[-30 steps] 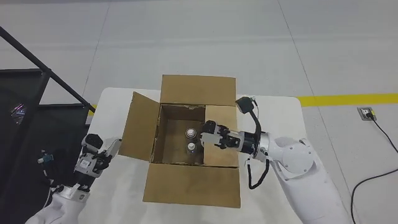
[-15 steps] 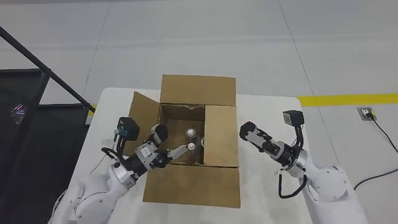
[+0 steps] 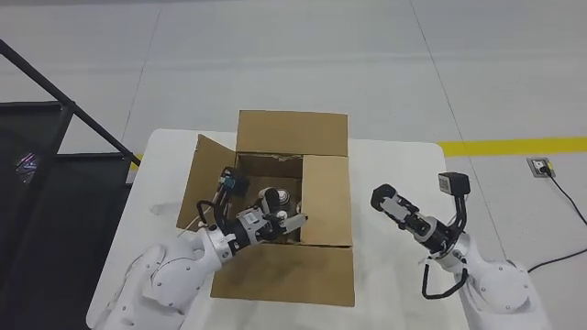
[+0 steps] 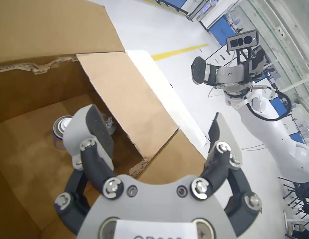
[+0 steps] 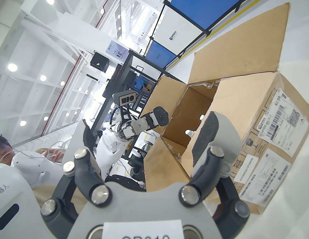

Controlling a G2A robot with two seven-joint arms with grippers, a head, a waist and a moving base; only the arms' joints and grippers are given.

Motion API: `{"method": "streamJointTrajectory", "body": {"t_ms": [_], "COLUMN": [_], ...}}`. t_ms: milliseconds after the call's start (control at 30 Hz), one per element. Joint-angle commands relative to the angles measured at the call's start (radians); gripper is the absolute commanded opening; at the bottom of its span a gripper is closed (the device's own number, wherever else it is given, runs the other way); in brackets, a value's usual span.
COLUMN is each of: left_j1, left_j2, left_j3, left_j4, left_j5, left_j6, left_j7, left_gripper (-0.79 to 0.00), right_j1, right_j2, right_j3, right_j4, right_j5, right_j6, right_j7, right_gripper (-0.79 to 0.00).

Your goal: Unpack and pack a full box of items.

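Left tool (image 3: 280, 223) now over box (image 3: 292, 134)

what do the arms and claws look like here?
The left arm and right arm: glossy white shells, black joints, a camera box on a black wrist bracket; the right has a looped black cable. The left claw and right claw: two pale-grey fingers with black textured pads, dark links, grey plate, silver screws, white label.

Box (image 3: 282, 275) sits mid worktop (image 3: 404, 167), w/ can (image 4: 60, 131) inside. L gripper (image 3: 282, 224) is over the box opening. R gripper (image 3: 385, 200) is right of box, apart.
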Motion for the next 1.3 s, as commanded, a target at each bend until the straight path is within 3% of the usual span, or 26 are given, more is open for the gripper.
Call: {"method": "streamJointTrajectory", "body": {"t_ms": [0,367,567,733,1033,1267], "left_j1": [-0.01,-0.209,-0.284,-0.312,-0.318,-0.321], "left_j2": [-0.001,-0.046,-0.072,-0.088,-0.09,-0.1], "left_j3": [0.0,0.176,0.235,0.258,0.247,0.266], "left_j4": [0.028,0.244,0.352,0.4,0.374,0.39], "left_j5": [-0.108,-0.26,-0.367,-0.465,-0.429,-0.422], "left_j6": [-0.003,0.103,0.087,0.042,0.046,0.057], "left_j7": [-0.046,-0.204,-0.241,-0.27,-0.237,-0.214], "left_gripper": [0.0,0.0,0.0,0.0,0.0,0.0], "right_j1": [0.008,0.003,-0.019,-0.041,-0.055,0.004], "right_j2": [0.001,0.012,0.021,0.027,0.036,0.043], "right_j3": [-0.003,0.005,0.025,0.039,0.046,0.014], "right_j4": [0.003,0.016,0.031,0.026,0.02,0.091], "right_j5": [-0.007,-0.006,0.016,0.027,0.042,0.066], "right_j6": [0.016,0.033,0.016,0.0,-0.008,0.048], "right_j7": [-0.029,-0.066,-0.069,-0.078,-0.079,-0.025], "right_gripper": [0.0,0.0,0.0,0.0,0.0,0.0]}}
